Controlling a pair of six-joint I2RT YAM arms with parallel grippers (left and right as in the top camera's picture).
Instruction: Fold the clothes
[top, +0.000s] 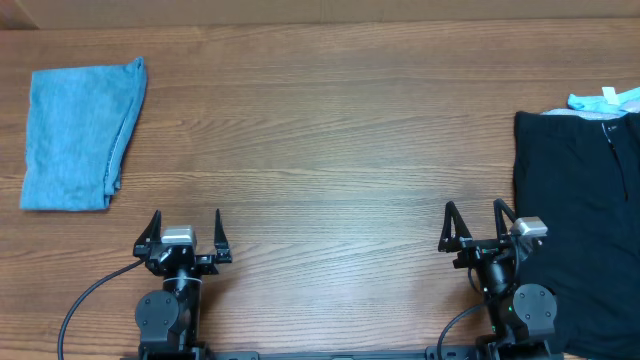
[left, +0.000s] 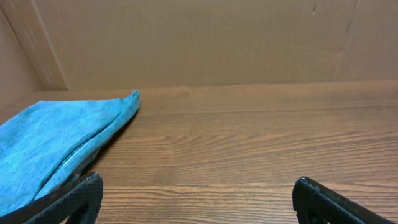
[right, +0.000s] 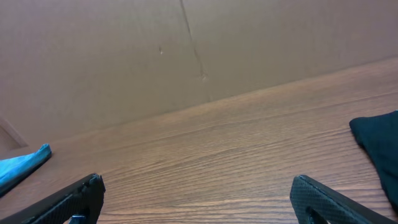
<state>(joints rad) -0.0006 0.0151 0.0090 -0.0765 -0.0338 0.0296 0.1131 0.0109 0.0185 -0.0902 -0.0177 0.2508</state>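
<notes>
No denim jeans with legs or waistband show clearly. A small bit of light blue and white fabric (top: 603, 99) peeks out at the far right, behind a black garment (top: 580, 200); I cannot tell what it is. A folded blue garment (top: 78, 135) lies flat at the far left; it also shows in the left wrist view (left: 50, 140). My left gripper (top: 186, 228) is open and empty near the front edge, its fingers wide apart (left: 198, 198). My right gripper (top: 476, 220) is open and empty (right: 198, 198), just left of the black garment (right: 380, 140).
The wooden table (top: 330, 150) runs between the two garments. A brown cardboard wall (left: 205, 37) stands along the back edge. The black garment reaches the right edge of the overhead view.
</notes>
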